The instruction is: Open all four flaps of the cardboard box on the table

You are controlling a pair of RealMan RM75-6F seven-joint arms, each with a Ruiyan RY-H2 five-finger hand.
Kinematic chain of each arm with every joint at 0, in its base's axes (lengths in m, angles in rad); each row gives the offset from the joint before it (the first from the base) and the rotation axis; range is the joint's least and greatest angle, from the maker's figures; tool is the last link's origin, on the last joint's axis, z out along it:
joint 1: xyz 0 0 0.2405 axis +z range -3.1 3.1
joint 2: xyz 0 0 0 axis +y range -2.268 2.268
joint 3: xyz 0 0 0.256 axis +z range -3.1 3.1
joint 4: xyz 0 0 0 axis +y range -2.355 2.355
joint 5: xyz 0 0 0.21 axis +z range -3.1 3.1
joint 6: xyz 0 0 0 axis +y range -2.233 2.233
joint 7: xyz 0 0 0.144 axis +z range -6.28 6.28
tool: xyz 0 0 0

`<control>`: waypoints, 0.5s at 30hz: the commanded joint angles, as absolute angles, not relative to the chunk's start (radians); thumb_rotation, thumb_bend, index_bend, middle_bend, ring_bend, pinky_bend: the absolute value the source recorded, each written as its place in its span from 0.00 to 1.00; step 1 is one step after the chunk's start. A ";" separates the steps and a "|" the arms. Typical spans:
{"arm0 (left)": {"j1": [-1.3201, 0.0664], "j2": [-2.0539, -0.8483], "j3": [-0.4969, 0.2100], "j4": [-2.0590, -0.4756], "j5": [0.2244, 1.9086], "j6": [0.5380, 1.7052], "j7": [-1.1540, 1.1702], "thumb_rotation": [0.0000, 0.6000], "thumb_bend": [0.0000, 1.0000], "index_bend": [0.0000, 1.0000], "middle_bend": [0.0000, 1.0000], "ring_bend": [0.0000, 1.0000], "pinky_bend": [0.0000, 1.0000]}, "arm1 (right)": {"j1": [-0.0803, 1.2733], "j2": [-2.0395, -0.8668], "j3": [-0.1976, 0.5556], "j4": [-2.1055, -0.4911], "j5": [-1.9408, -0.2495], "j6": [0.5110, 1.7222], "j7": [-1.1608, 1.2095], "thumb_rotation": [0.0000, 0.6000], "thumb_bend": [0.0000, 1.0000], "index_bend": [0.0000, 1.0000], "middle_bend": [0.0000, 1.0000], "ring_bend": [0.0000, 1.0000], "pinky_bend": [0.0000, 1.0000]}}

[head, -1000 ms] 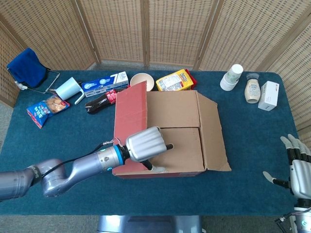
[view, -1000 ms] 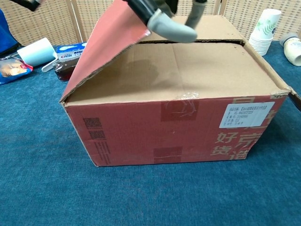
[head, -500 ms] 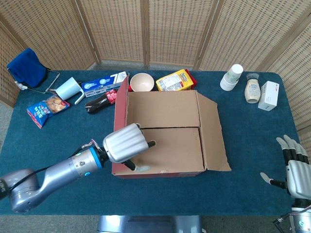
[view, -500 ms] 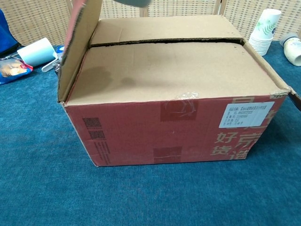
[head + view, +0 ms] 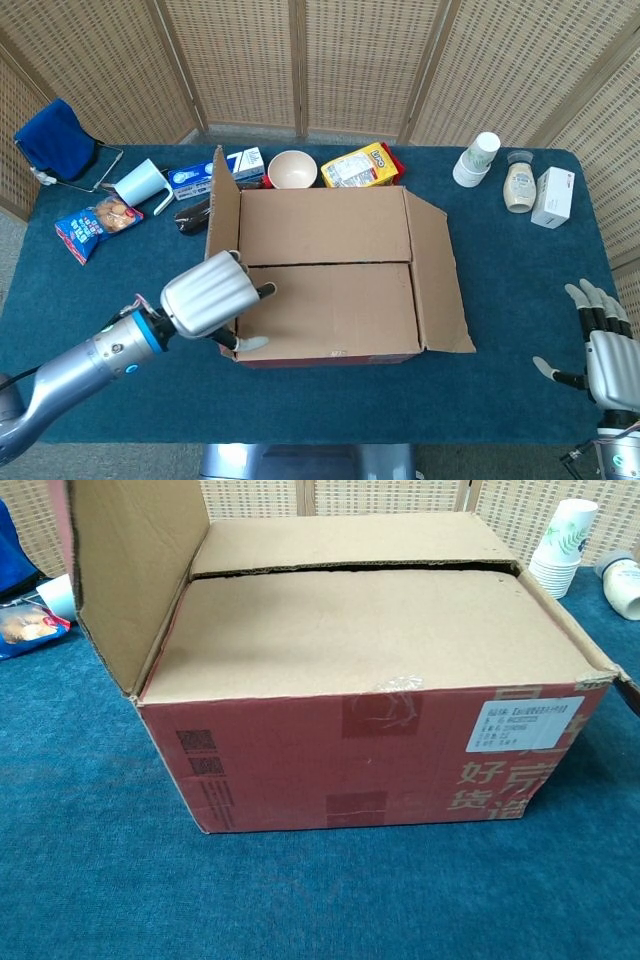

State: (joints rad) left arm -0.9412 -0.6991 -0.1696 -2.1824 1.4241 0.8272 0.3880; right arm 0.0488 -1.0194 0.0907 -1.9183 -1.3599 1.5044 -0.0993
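Red-sided cardboard box (image 5: 335, 275) mid-table on blue cloth, white label on front face. Left flap (image 5: 222, 205) raised, leaning outward. Right flap (image 5: 437, 270) folded out flat. 2 inner flaps (image 5: 360, 620) closed, seam between.

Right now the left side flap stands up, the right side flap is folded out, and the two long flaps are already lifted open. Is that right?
Not quite. The two long flaps still lie flat, closed across the top of the cardboard box, as the head view shows. The left side flap does stand up and the right side flap is folded out.
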 commanded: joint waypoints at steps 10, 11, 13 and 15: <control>-0.780 -0.565 -0.134 -2.210 1.510 0.929 0.305 0.27 0.09 0.46 0.92 0.76 0.66 | 0.051 -1.021 0.086 -1.926 -1.367 1.489 -0.116 1.00 0.00 0.00 0.00 0.00 0.01; -0.773 -0.566 -0.133 -2.207 1.515 0.933 0.298 0.27 0.09 0.46 0.92 0.76 0.66 | 0.051 -1.022 0.085 -1.927 -1.368 1.489 -0.119 1.00 0.00 0.00 0.00 0.00 0.01; -0.756 -0.569 -0.130 -2.196 1.529 0.943 0.283 0.27 0.10 0.46 0.92 0.76 0.66 | 0.050 -1.022 0.084 -1.929 -1.370 1.488 -0.122 1.00 0.00 0.00 0.00 0.00 0.01; -0.745 -0.573 -0.127 -2.186 1.540 0.947 0.275 0.26 0.10 0.46 0.92 0.76 0.66 | 0.050 -1.022 0.083 -1.930 -1.371 1.487 -0.123 1.00 0.00 0.00 0.00 0.00 0.01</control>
